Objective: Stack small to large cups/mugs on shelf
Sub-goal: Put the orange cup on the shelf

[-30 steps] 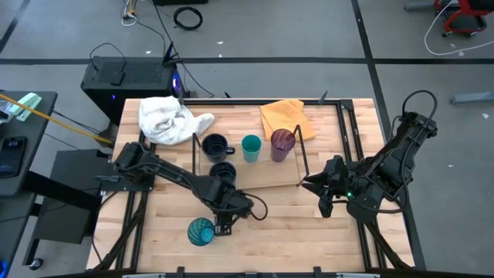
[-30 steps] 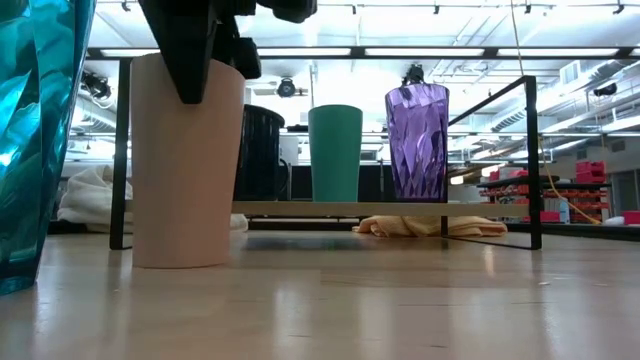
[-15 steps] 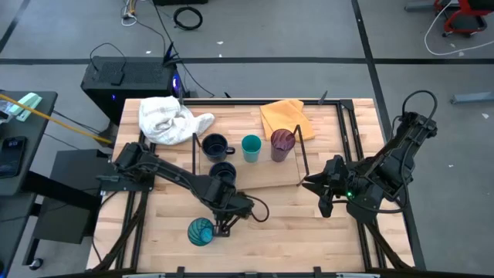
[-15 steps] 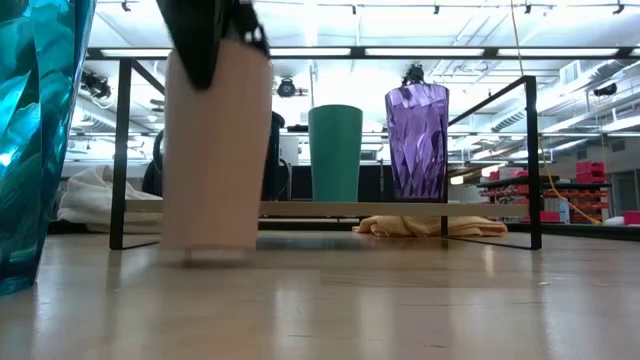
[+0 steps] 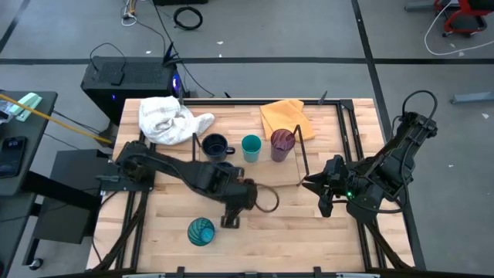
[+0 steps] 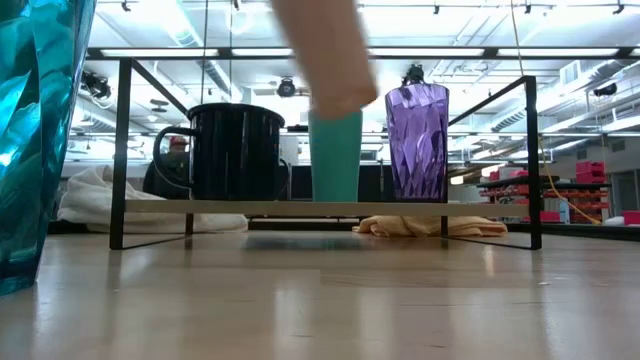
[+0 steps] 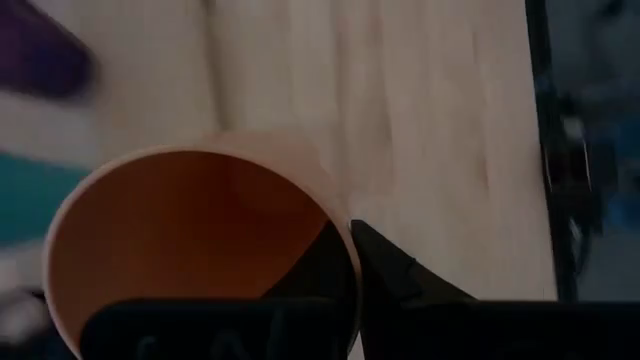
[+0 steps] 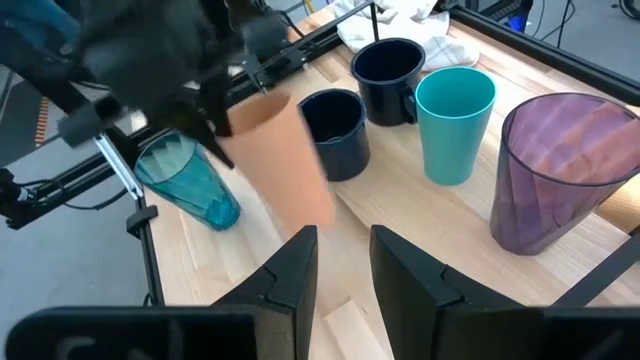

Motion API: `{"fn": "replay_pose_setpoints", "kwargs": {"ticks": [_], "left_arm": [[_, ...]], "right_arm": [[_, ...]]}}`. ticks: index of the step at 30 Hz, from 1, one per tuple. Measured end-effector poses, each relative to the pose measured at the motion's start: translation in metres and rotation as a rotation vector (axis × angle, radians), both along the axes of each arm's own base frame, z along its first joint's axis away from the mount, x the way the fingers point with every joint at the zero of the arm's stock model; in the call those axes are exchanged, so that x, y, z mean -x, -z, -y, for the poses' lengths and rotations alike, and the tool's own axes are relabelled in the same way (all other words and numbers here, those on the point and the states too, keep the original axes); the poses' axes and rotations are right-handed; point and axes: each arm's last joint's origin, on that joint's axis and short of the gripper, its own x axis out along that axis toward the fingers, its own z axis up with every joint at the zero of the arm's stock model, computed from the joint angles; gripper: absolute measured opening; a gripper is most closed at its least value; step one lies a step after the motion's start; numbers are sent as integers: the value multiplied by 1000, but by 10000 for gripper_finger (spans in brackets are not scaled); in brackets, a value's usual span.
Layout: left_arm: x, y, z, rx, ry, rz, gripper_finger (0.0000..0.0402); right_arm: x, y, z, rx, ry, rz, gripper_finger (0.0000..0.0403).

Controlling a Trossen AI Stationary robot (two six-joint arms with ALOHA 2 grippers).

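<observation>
left hand [image 5: 231, 218] clenched on orange cup [image 8: 290, 170], lifted off table [image 5: 285, 232].

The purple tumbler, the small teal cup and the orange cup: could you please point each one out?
purple tumbler [image 6: 417, 140]: low view, faceted side wall.
small teal cup [image 8: 455, 125]: right wrist view, outer wall.
orange cup [image 7: 190, 240]: left wrist view, inside wall.

Bright, even overhead light; the lifted orange cup [image 6: 325, 60] smears with motion blur.

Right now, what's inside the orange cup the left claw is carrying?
Nothing shows inside the orange cup: the left wrist view looks into bare orange walls. The left claw grips the rim, one finger inside, covering part of the near wall.
</observation>
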Motion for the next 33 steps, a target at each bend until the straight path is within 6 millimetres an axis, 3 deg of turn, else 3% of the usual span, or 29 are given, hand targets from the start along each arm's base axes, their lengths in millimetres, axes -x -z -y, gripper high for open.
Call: {"fn": "replay_pose_setpoints", "kwargs": {"ticks": [7,17,28,33], "left_arm": [[-14,-38,-16,-9,-15,243,10],[-11,-28,-56,-68,8,71,10],[2,-24,-65,-129,107,-80,10],[-4,-26,-73,-94,97,-38,10]], "right_arm": [[0,0,0,-1,1,1,103],[0,0,0,1,0,0,103],[-2,0,3,4,14,-2,103],[-5,0,6,1,19,-14,103]]}}
